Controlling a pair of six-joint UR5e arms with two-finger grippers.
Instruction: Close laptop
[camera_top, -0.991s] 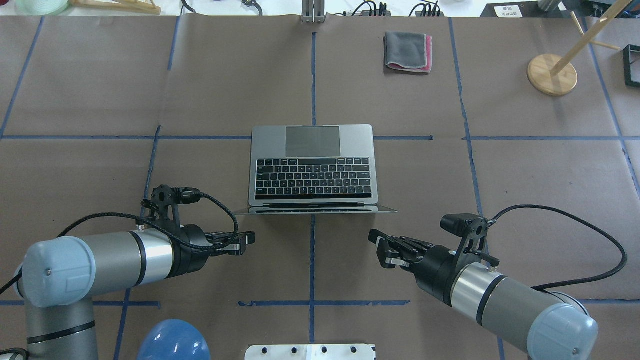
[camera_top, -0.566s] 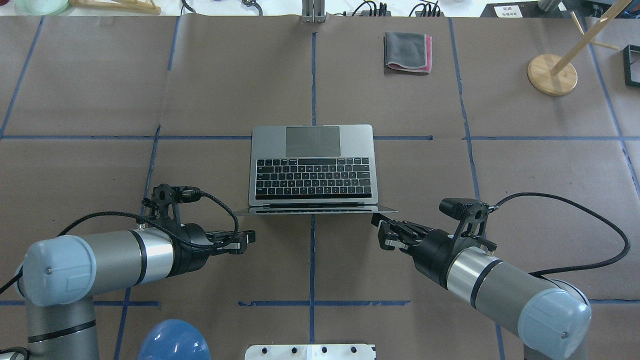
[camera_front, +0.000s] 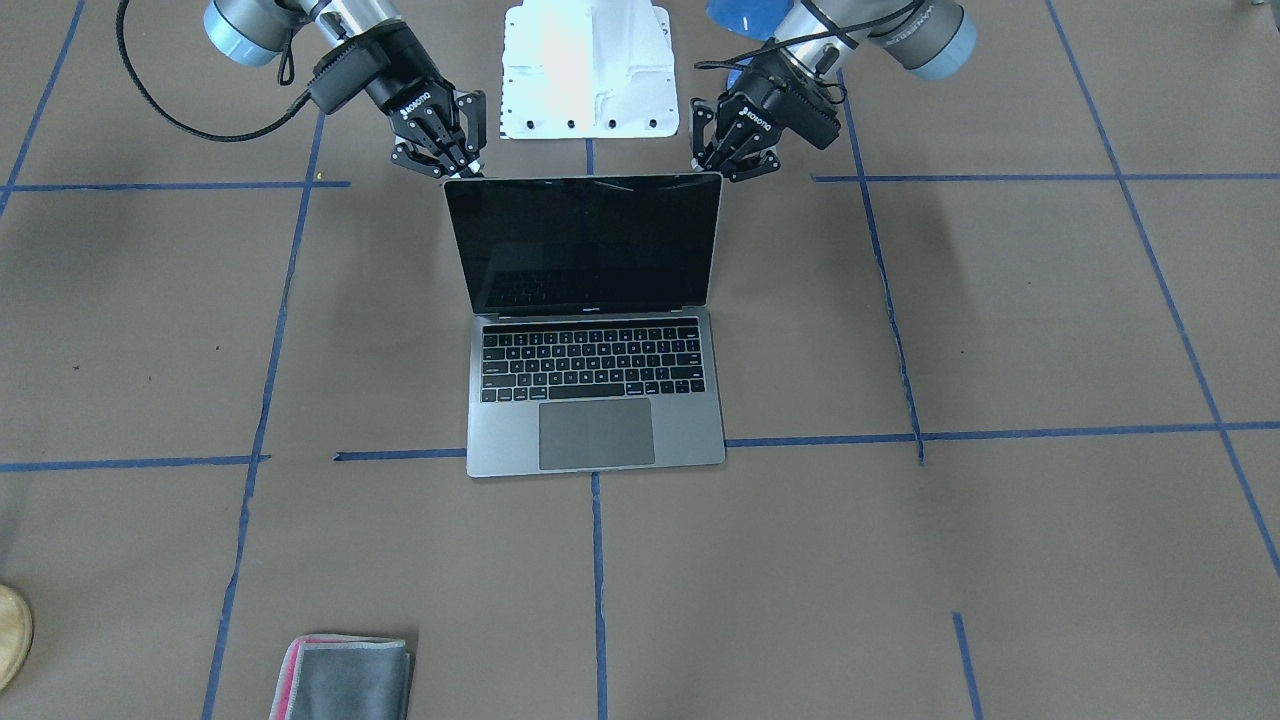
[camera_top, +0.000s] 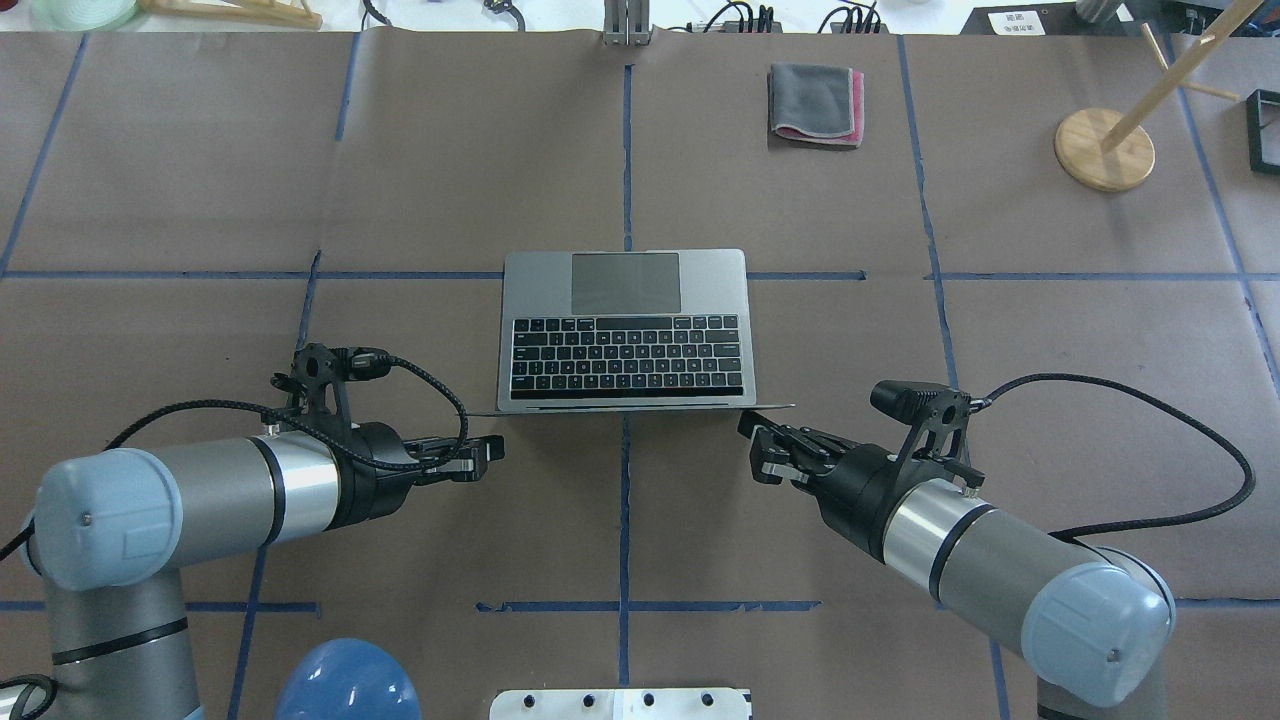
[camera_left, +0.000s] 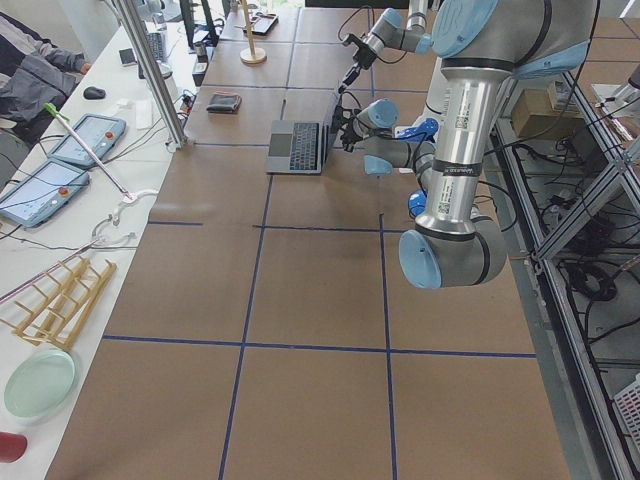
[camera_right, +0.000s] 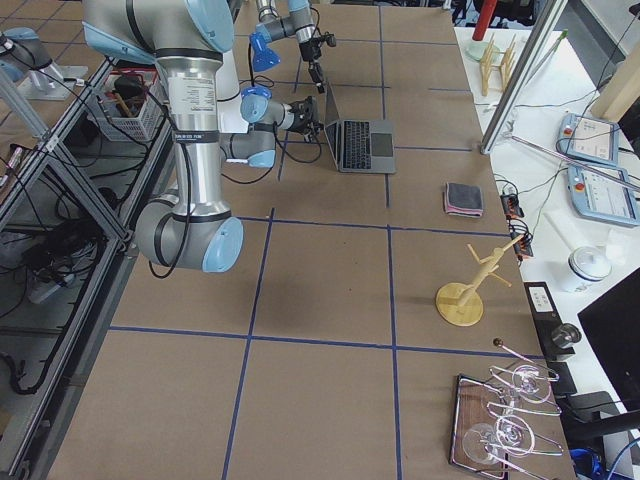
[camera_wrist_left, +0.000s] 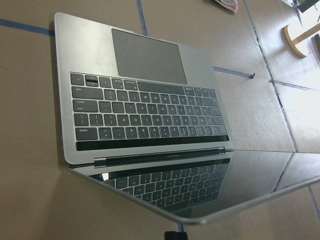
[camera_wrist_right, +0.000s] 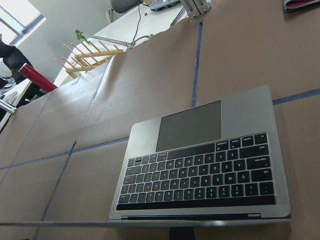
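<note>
— What moved?
— Right tool (camera_top: 752, 442) crept up to the laptop (camera_top: 625, 330) lid's corner; lid tipped steeper.
— Tools?
— Both pinched closed, empty; left tool (camera_top: 492, 452) behind the other corner. Laptop open, mid-table (camera_top: 200, 200).

It's a robotics lab, no mistaking it. Two grey industrial arms with blue joint caps, the left arm (camera_left: 465, 130) and the right arm (camera_right: 195, 120), stand at a long table, with loose cables (camera_left: 590, 285) tangled under the metal framing behind them. The table is wrapped in brown paper (camera_top: 200, 150) marked into squares with blue tape (camera_top: 627, 150). A small camera (camera_top: 905, 398) on a black lead sits on the wrist just behind the right gripper (camera_top: 760, 450). Well beyond that gripper, past the table's far edge, a white bench (camera_left: 40, 250) holds teach pendants (camera_left: 88, 140) beside an aluminium post (camera_left: 145, 62).
</note>
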